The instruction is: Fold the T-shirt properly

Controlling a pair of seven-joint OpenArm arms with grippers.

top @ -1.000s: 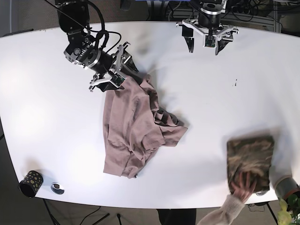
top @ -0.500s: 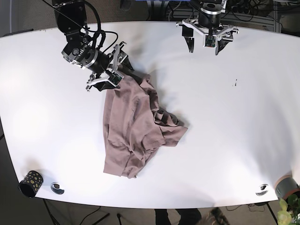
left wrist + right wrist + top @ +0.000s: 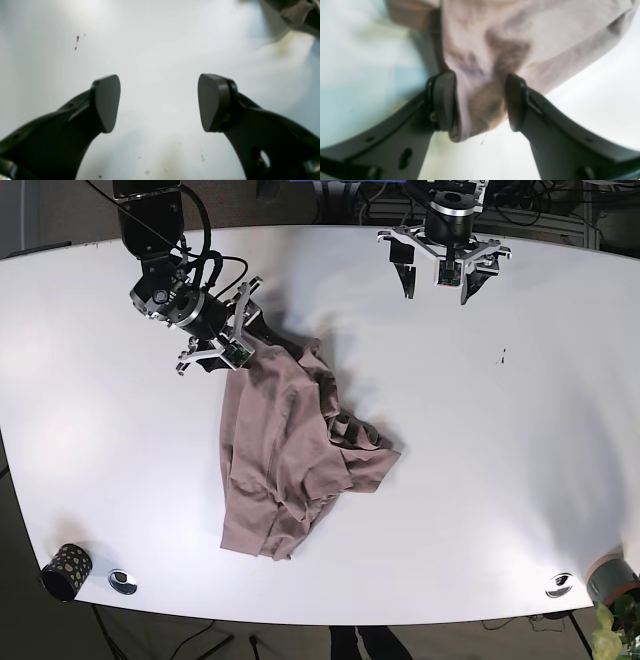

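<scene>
My right tool (image 3: 480, 102) has a bunched edge of the T-shirt (image 3: 290, 450) between its two pads, and I am about to grip it there because a crumpled shirt has to be drawn out flat before any fold makes sense. The pads (image 3: 443, 100) are still part open on either side of the cloth, around a thick gather rather than a single layer; a lobe of fabric hangs below the pads, toward my wrist. From above, the right tool (image 3: 222, 340) is at the shirt's top corner, and the rest of the garment trails away from it across the worktop (image 3: 500, 430) in a rumpled heap, one part doubled over itself on the far side from my pads.

My left tool (image 3: 160, 102) is spread wide with nothing between its pads, only bare worktop beneath. It hangs well apart from the shirt, I judge so that it stays out of the way until a second corner needs taking. Folding proper has not begun.
</scene>
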